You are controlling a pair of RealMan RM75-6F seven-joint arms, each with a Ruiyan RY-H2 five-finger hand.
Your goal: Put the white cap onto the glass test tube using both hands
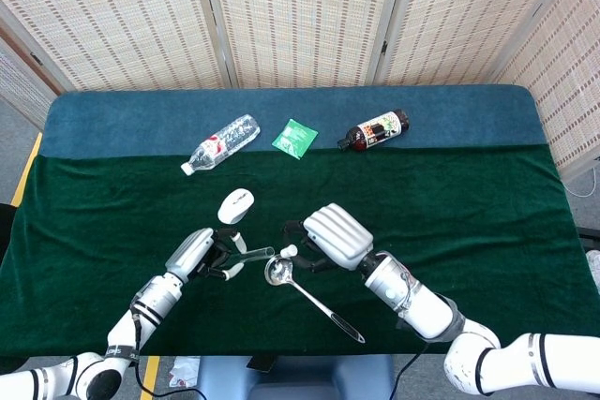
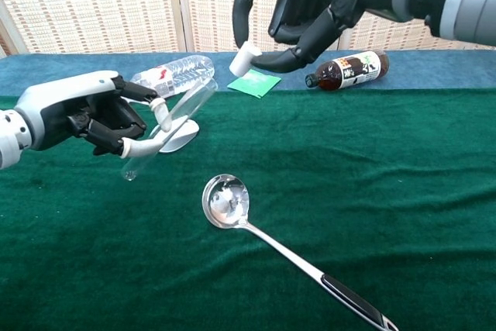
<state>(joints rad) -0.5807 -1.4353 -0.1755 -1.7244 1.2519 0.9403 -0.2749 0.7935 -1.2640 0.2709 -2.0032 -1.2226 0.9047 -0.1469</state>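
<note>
My left hand (image 2: 81, 118) pinches the clear glass test tube (image 2: 172, 124), tilted with its open mouth up toward my right. My right hand (image 2: 310, 7) pinches the small white cap (image 2: 243, 57) at its fingertips, just above and beside the tube's mouth, apart from it. A steel ladle (image 2: 225, 201) lies below both.
</note>
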